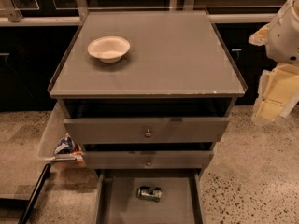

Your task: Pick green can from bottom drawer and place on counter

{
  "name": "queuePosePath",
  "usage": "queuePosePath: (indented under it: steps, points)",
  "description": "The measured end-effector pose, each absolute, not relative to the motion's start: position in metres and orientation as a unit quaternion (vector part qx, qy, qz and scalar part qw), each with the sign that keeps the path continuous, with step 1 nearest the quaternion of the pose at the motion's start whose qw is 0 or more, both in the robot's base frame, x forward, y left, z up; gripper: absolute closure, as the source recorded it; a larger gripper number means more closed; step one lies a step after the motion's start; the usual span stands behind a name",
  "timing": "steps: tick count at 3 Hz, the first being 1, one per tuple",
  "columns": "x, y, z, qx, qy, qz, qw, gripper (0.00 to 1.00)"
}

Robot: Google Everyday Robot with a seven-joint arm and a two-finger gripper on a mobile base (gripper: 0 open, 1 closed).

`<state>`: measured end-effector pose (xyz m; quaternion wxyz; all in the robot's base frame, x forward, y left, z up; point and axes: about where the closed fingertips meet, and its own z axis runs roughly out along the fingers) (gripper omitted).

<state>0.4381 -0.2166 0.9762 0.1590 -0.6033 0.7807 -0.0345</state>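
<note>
The green can point(149, 193) lies on its side on the floor of the bottom drawer point(121, 204), which is pulled out toward me at the bottom of the view. The counter point(177, 55) is the grey top of the cabinet and fills the upper middle. My gripper point(274, 94) hangs at the right edge, level with the counter's front and beyond its right side. It is far above and to the right of the can and holds nothing.
A white bowl point(109, 48) stands on the counter's back left. The two upper drawers, each with a small knob point(148, 133), sit slightly open above the can. A colourful bag point(65, 146) and a black rod point(32, 192) lie left of the cabinet.
</note>
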Motion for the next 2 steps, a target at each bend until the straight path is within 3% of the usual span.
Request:
queuePosePath:
  steps: [2]
  points:
    - [0.436,-0.22,0.946,-0.598,0.788,-0.011,0.15,0.0]
